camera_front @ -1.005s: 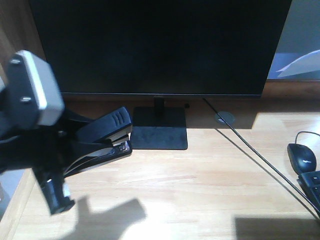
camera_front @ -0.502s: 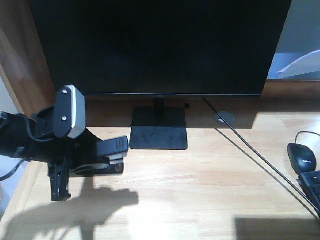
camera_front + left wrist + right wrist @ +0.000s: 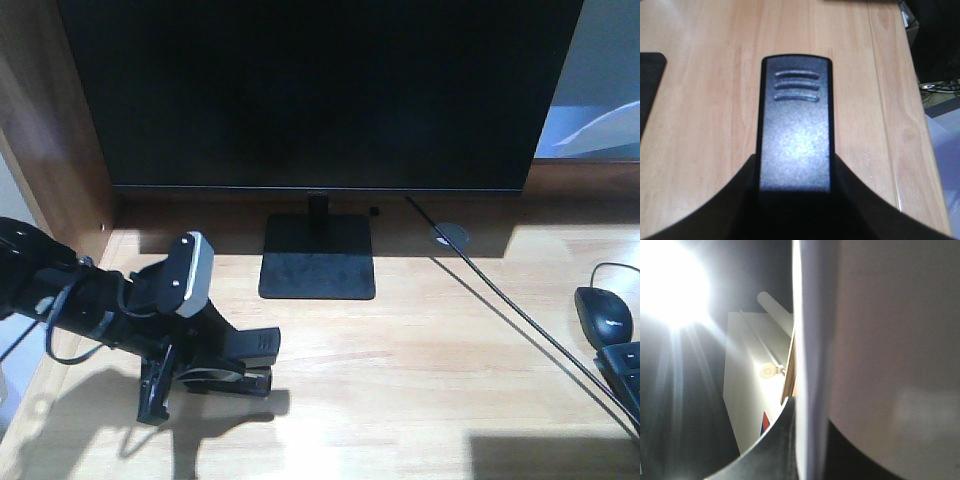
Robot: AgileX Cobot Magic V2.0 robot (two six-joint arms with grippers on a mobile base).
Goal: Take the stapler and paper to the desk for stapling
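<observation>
Black textured plastic takes up the middle and bottom of my left wrist view: the stapler [image 3: 796,130], its ridged tip pointing away from me. My left jaws are closed against its sides at the rear end. They hold it low over the light wood tabletop [image 3: 400,370]. I cannot tell whether its base touches the wood.

Just left of these jaws the tabletop's edge runs close, with a brown wooden side panel [image 3: 50,130] rising beyond it, so room is tight on that side. Ahead and slightly right of them stands the monitor base [image 3: 318,258], apart from the stapler, under the black monitor [image 3: 320,90].

To the right of the jaws, bare wood lies open as far as a thin cable [image 3: 520,320] crossing diagonally. Past it sit the mouse [image 3: 603,315] and a keyboard corner [image 3: 625,370].

My right jaws are pinched shut on the paper [image 3: 880,340]. The white sheet stands edge-on straight up from them, against glare from a lamp [image 3: 670,285].
</observation>
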